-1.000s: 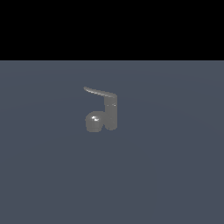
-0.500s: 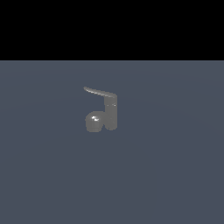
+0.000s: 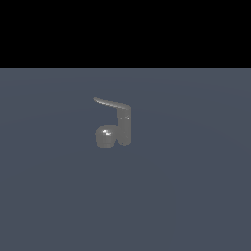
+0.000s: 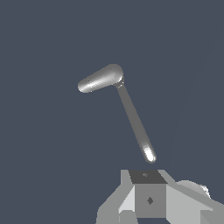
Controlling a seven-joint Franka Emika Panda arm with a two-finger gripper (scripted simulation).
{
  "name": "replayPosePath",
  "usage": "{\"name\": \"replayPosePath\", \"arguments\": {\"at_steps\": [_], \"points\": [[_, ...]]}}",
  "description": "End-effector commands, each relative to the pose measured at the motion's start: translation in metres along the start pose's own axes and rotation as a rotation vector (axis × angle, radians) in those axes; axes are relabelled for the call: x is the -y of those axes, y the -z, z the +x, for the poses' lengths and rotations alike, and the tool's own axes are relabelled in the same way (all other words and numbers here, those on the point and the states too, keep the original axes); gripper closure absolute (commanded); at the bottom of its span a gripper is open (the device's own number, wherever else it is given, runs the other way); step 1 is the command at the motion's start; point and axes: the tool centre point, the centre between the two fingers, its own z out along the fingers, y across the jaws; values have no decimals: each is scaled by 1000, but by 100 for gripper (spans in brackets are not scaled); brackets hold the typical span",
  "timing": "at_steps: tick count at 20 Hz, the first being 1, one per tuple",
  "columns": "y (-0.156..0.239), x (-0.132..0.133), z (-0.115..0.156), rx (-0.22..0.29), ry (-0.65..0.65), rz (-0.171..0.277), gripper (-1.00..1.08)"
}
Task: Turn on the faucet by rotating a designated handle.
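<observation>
handle: seen from above, clear of tool | faucet: on dark floor

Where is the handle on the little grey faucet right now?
In the exterior view the handle sits on top of the faucet post, near the middle of the grey floor, and pokes toward that view's left, above the shiny round bulge.

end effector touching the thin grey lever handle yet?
Apart. In the wrist view a strip of bare floor separates the end effector from the bright tip of the thin grey lever handle. The exterior view shows the small grey metal faucet alone.
</observation>
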Motion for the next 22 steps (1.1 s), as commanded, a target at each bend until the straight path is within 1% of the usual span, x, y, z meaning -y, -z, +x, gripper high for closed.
{"name": "replayPosePath", "arguments": {"at_steps": [1, 6, 12, 17, 22], "points": [[-12, 10, 13, 9, -71, 7, 108], [-37, 28, 38, 22, -213, 11, 108], [-71, 48, 67, 26, -385, 5, 108], [-102, 63, 89, 18, -529, -6, 108], [-134, 77, 110, -2, -670, -20, 108]]}}
